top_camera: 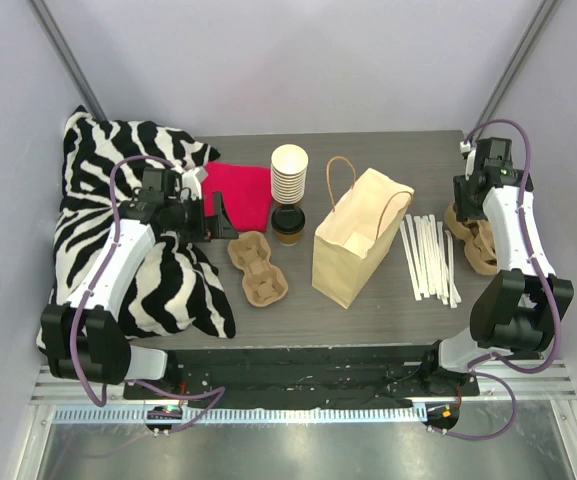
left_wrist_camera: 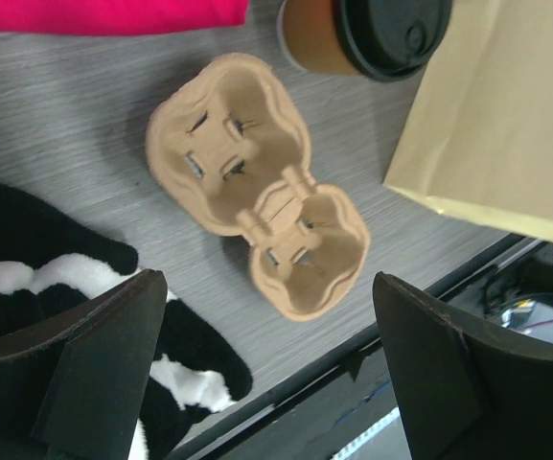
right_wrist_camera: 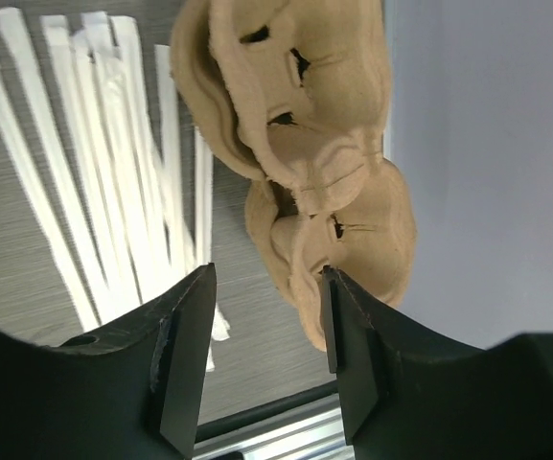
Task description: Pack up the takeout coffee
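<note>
The grey table point(top_camera: 368, 312) carried the following. A paper bag point(top_camera: 353, 240) rested near the centre, handles toward the far edge. Just left of the bag stood the coffee point(top_camera: 288, 224), black lid on, with a stack of cream cups point(top_camera: 289, 175) touching it on the far side. A two-cup carrier point(top_camera: 256, 266) lay left of the bag, nearer the arms, apart from it. A red cloth point(top_camera: 238, 195) lay further left. A zebra blanket point(top_camera: 108, 230) covered the left edge. White straws point(top_camera: 430, 257) lay in a row right of the bag. Stacked carriers point(top_camera: 476, 240) sat beyond them.
</note>
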Controlling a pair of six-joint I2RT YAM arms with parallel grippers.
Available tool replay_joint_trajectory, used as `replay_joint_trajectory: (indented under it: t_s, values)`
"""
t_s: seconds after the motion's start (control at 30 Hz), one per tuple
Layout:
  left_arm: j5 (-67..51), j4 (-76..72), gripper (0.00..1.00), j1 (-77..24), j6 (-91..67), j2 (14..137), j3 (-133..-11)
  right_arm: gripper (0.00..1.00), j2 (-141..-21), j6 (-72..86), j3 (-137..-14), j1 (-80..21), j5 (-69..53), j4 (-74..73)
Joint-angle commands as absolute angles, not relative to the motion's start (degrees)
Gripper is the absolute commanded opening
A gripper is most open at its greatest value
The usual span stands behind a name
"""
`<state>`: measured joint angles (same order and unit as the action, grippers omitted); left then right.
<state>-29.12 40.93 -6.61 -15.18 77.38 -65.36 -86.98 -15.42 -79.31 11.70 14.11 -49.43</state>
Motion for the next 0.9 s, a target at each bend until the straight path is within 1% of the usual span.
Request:
replay_joint_trajectory:
  t_s: [0.0, 0.07, 0.17, 0.2, 0.23, 0.3, 0.33, 0.4, 0.47, 0.57, 0.67, 0.7, 0.77, 0.87]
  values:
    - [-29.5, 42.8, 0.94, -6.2, -7.9, 79.3, -68.1, 0.54, -84.5, -13.1, -84.6, 11.7, 7.0, -54.7]
    - [-28.8, 42.9, 0.94, -6.2, -5.7, 81.2, -68.9, 0.55, -84.8, -12.3, -87.2, 11.8, 2.1, -56.5]
    - [-28.3, 42.4, 0.94, -6.2, -3.4, 84.5, -70.0, 0.67, -84.8, -10.9, -90.2, 11.7, -5.2, -59.1]
    - [-28.4, 42.4, 0.94, -6.2, -1.3, 85.8, -70.9, 0.74, -84.7, -10.5, -90.7, 11.8, -6.3, -59.8]
    - [-28.6, 42.7, 0.93, -6.2, -0.7, 88.0, -71.7, 0.78, -84.7, -10.2, -91.4, 11.8, -7.5, -60.1]
    - [-29.6, 43.4, 0.94, -6.2, 2.6, 90.3, -73.9, 0.91, -84.8, -10.0, -93.2, 11.8, -9.4, -60.8]
    - [-30.7, 43.8, 0.94, -6.2, 3.7, 91.4, -74.7, 0.94, -84.8, -10.0, -93.7, 11.8, -9.8, -61.0]
    - [-33.3, 44.7, 0.95, -6.2, 5.3, 95.0, -77.0, 0.97, -84.9, -10.2, -95.4, 11.7, -11.5, -61.3]
    - [-34.9, 45.1, 0.93, -6.2, 7.0, 98.1, -77.9, 0.97, -84.9, -10.2, -97.5, 11.9, -12.8, -61.3]
    - [-38.0, 42.9, 0.88, -6.2, 7.6, 100.2, -78.0, 0.97, -86.0, -10.3, -101.1, 11.9, -15.6, -61.4]
    - [-38.1, 41.3, 0.84, -6.9, 7.6, 101.6, -78.5, 0.97, -88.9, -9.5, -105.7, 11.9, -17.3, -62.8]
    - [-38.2, 41.1, 0.81, -7.1, 7.6, 102.6, -78.7, 0.97, -89.6, -9.1, -106.8, 11.8, -18.0, -63.1]
    - [-38.5, 40.4, 0.77, -7.6, 7.6, 103.7, -78.4, 0.98, -90.7, -8.7, -108.6, 11.8, -20.3, -63.2]
    - [-38.1, 38.2, 0.73, -7.8, 7.0, 105.2, -77.2, 0.98, -91.4, -9.0, -109.9, 11.8, -22.9, -63.4]
